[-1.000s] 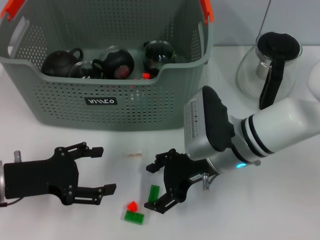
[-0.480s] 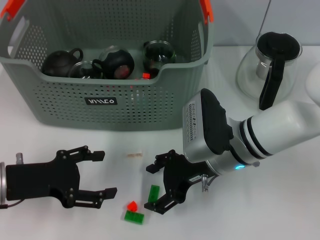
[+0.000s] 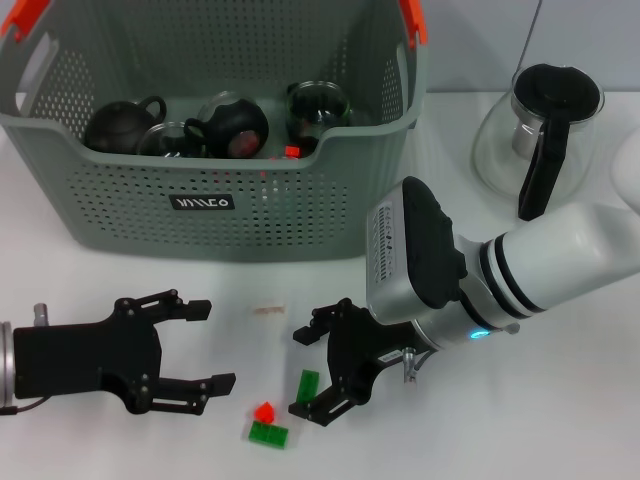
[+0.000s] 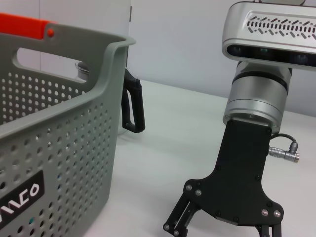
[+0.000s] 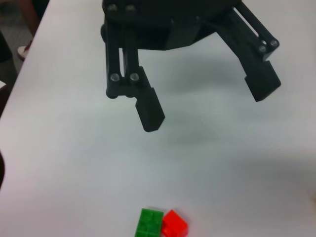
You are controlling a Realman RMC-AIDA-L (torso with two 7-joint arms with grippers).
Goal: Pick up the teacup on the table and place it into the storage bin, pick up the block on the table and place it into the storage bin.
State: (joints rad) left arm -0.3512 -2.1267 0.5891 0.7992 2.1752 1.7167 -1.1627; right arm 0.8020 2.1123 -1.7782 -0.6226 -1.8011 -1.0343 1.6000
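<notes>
White and matte, the table (image 3: 560, 420) carries everything in sight. At its back stands the storage bin (image 3: 215, 215), a big grey-green plastic basket with walls pierced by rows of small round holes, cut-out grips and orange handle clips (image 3: 412, 20) on the upper corners. A small black label (image 3: 203, 203) on its front bears white lettering too stylised to read with certainty. Inside lie a dark round teapot (image 3: 120, 122), a second dark rounded pot (image 3: 235, 122) and a clear glass cup (image 3: 317, 108).

On the robot's right, beside the bin, sits a glass carafe (image 3: 535, 135) with a black lid and black handle.

Near the front edge the blocks lie on the bare table: a studded green block (image 3: 268, 433) lying flat, a small red block (image 3: 264, 411) touching it, and another green block (image 3: 307, 385) lying just beside them.

The right gripper (image 3: 308, 372) hangs low over the table with its black fingers spread wide apart, the other green block between the fingertips but not clamped. Its wrist is a silver and white housing with black bands and a small printed sticker too fine to read.

The left gripper (image 3: 205, 345) hangs higher above the table, near its front on the robot's left, fingers likewise apart and holding nothing, well clear of the blocks
</notes>
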